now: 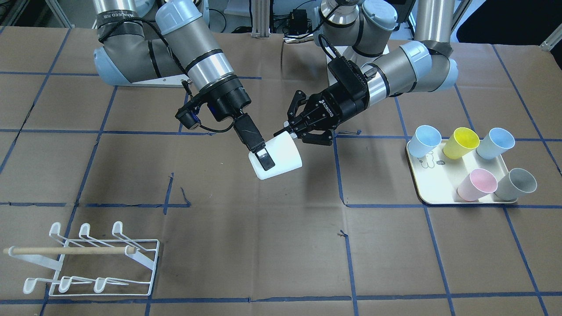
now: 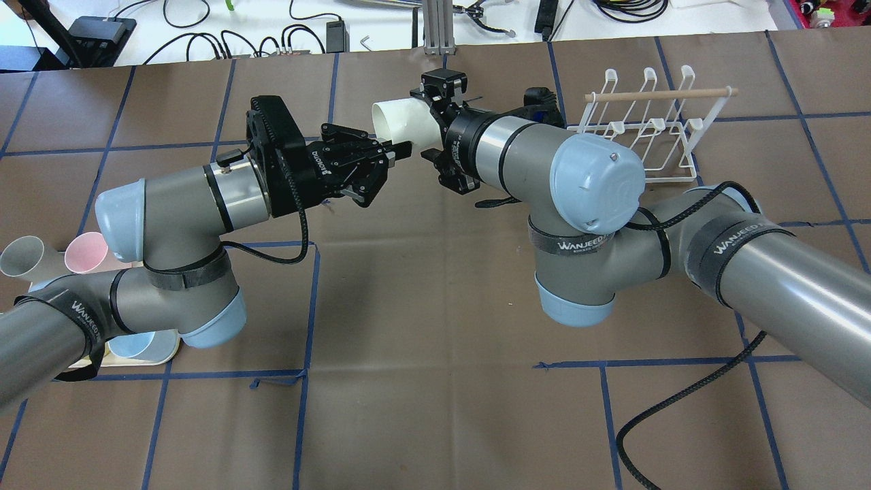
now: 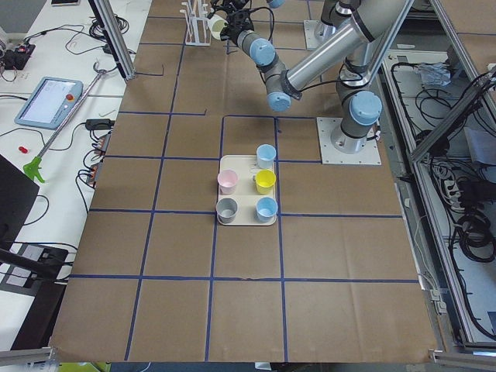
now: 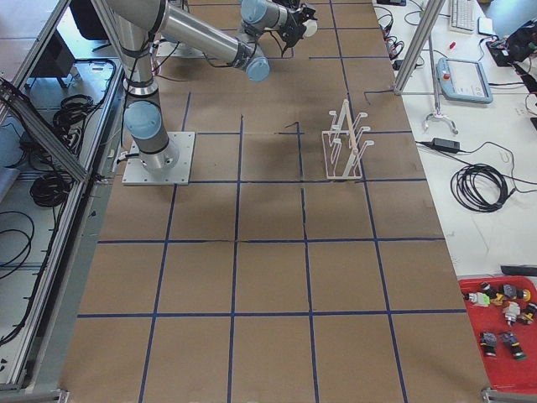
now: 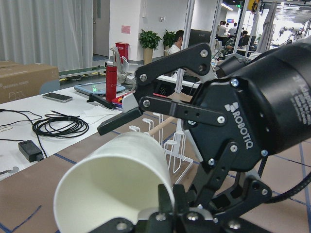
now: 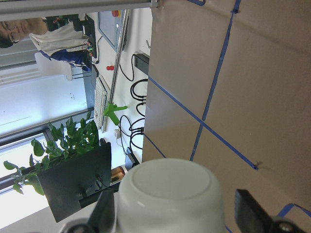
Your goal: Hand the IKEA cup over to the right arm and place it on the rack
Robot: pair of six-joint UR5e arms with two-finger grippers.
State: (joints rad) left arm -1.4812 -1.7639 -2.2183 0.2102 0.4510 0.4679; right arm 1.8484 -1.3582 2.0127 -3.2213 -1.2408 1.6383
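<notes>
Reading the front-facing view as a clock dial, a white tapered plastic cup point(image 1: 283, 153) hangs on its side in mid-air just above the dial's centre, clear of the brown paper-covered surface point(image 1: 263, 245) with its blue tape grid.

The silver-grey right arm point(image 1: 193, 44) comes in from 11 o'clock, its forearm slanting down towards the centre. Its black right gripper point(image 1: 264, 160) straddles the cup's body. One finger lies across the wall. In the right wrist view the other finger shows a sliver of gap, so the jaws look parted, not clamped.

The twin left arm point(image 1: 395, 70) enters from 1 o'clock, folds at its elbow near 2 o'clock and reaches back towards the centre. Its left gripper point(image 1: 286, 130) points towards 8 o'clock and is pinched on the cup's rim, one finger inside the mouth.

The small white wire rack point(image 1: 101, 259) with a pale wooden dowel point(image 1: 70, 251) sits at 8 o'clock, well apart from the cup. A cream rectangular tray point(image 1: 432, 184) of five coloured cups sits between 3 and 4 o'clock.
</notes>
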